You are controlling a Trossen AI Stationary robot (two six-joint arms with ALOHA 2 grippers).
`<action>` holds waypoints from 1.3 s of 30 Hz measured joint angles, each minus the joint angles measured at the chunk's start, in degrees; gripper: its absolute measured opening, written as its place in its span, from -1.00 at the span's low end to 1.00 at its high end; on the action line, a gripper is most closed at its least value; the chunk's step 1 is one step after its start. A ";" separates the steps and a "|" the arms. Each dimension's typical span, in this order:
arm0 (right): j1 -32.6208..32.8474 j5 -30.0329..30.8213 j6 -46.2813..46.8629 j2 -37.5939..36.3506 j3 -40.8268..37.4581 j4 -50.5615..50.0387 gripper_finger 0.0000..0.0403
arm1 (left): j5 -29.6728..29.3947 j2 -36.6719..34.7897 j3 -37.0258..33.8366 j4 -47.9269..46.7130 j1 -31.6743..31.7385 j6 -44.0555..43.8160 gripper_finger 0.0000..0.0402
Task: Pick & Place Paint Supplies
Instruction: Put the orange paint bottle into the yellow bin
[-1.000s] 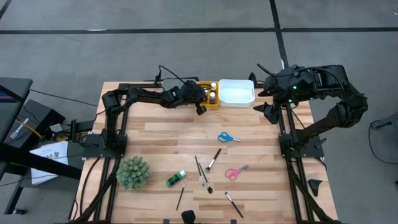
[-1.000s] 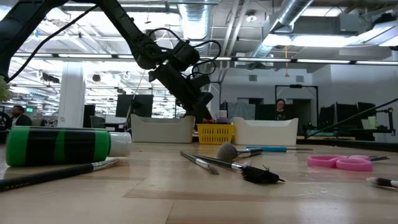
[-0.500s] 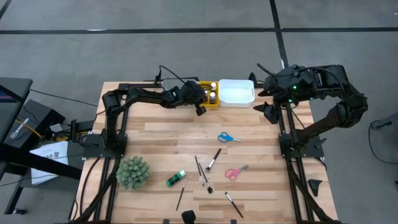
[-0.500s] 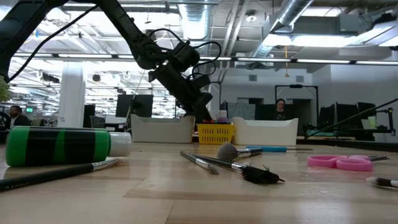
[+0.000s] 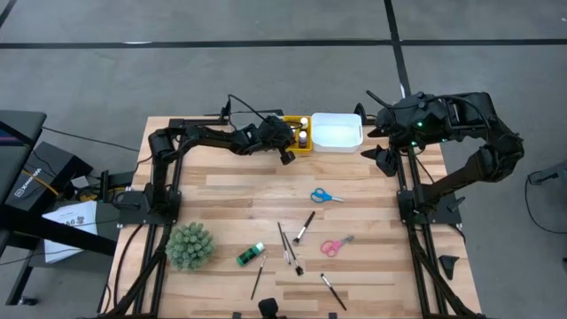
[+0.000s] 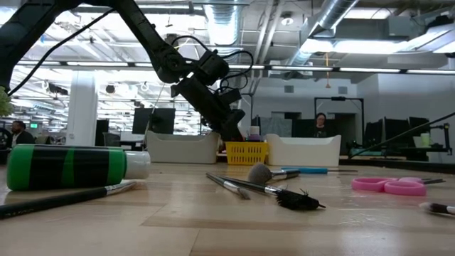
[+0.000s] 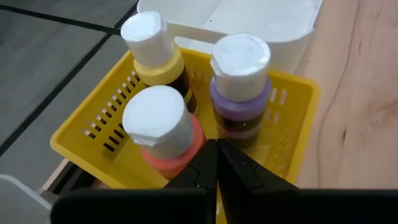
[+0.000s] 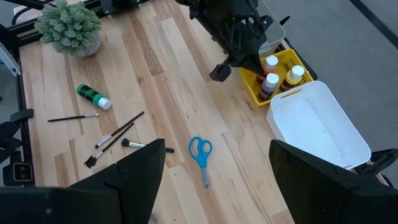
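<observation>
- Three paint bottles stand upright in the yellow tray at the far edge of the table: an orange bottle, a purple bottle and a yellow bottle, all with white caps and packed close together.
- The left gripper hangs just above this tray, its two dark fingers pressed together with nothing between them, their tips over the gap between the orange and purple bottles.
- The white tray sits just beside the yellow tray, on its right in the high view.
- Blue-handled scissors lie flat near the table's middle, well apart from the trays.
- Pink-handled scissors lie nearer the front edge, to the right of the brushes.
- Several thin dark-handled brushes lie scattered around the front centre of the table, some crossing each other.
- A green paint bottle lies on its side near the front, one brush just beside it.
- The spiky plant ball stands at the front left, near the green bottle.
- The right gripper waits off the table's far right corner, raised, its fingers spread wide apart and holding nothing.
- In the low view, a person shows in the room beyond the table.
</observation>
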 joint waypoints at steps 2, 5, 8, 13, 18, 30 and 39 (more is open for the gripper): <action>0.00 0.00 0.02 0.00 0.00 0.00 0.41 | -0.12 0.00 0.00 0.05 0.00 -0.01 -1.00; -0.02 0.00 -0.17 0.00 0.00 0.00 0.41 | -0.92 0.00 0.00 0.03 -0.02 -0.01 -1.00; -0.02 0.00 -0.35 0.00 0.00 0.00 0.41 | -1.42 0.00 0.00 0.44 -0.02 -0.24 -1.00; -0.02 0.00 -0.36 0.00 0.00 -0.02 0.41 | -2.08 0.00 -0.02 1.00 0.02 -0.31 -1.00; -0.02 0.00 -0.42 0.00 0.00 -0.02 0.41 | -1.76 0.00 -0.02 1.02 0.00 -0.33 -1.00; -0.04 0.01 -0.42 0.00 0.00 -0.04 0.41 | -0.85 0.00 -0.02 0.48 0.00 -0.35 -1.00; -0.04 0.00 -0.42 0.00 0.00 -0.04 0.41 | -0.78 0.00 -0.02 0.43 0.00 -1.16 -1.00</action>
